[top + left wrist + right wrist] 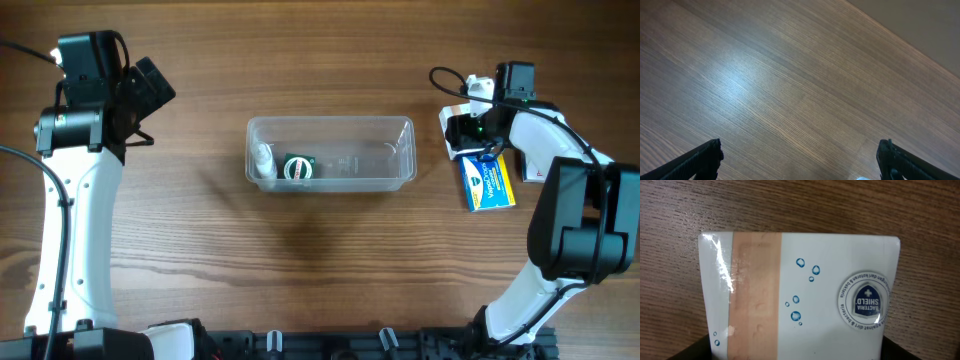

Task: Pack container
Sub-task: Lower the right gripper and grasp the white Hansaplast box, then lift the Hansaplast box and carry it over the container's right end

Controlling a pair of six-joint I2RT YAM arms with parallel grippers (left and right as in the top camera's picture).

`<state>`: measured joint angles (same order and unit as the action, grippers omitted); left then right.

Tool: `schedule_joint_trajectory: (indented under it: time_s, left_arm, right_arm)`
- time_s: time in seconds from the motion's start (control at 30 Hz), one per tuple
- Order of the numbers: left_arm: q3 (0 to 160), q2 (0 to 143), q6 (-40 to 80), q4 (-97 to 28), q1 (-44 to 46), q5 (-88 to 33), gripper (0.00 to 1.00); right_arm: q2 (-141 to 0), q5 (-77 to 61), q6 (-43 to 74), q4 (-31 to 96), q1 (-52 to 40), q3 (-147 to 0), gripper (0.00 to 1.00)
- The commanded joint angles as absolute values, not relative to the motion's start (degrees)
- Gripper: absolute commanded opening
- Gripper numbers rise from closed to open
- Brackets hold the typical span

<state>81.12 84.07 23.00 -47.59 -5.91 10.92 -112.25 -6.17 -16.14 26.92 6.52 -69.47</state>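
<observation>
The clear plastic container (331, 122) lies in the middle of the table. Inside it are a small white bottle (263, 161) and a round green tin (298, 168), both at its left end. My right gripper (472, 136) is to the right of the container, low around a white plaster box (452, 118). In the right wrist view the box (805, 290) is gripped between the fingers and fills the lower middle of the frame. The fingers (800, 352) are spread wide at its two lower corners. My left gripper (158, 88) is open and empty at the far left (799, 150).
A blue medicine box (490, 183) lies on the table just in front of the white box. Another small box (531, 170) is partly hidden under the right arm. The left wrist view shows bare wood table (790, 75) and a grey area past its edge.
</observation>
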Motion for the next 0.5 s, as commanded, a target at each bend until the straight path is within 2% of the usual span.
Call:
schedule_joint_trajectory:
  time_s: [0.0,0.47]
  left_arm:
    - [81.73,83.94,22.70,-47.62,-6.13,11.64,1.00]
    - [81.73,83.94,22.70,-47.62,-6.13,11.66,1.00]
  right_arm:
    - [-111.28,-6.04,-13.02,27.73,6.24,-71.16,0.72]
    - [-98.72,-6.09,-5.76,42.44,3.22,-81.38,0.72]
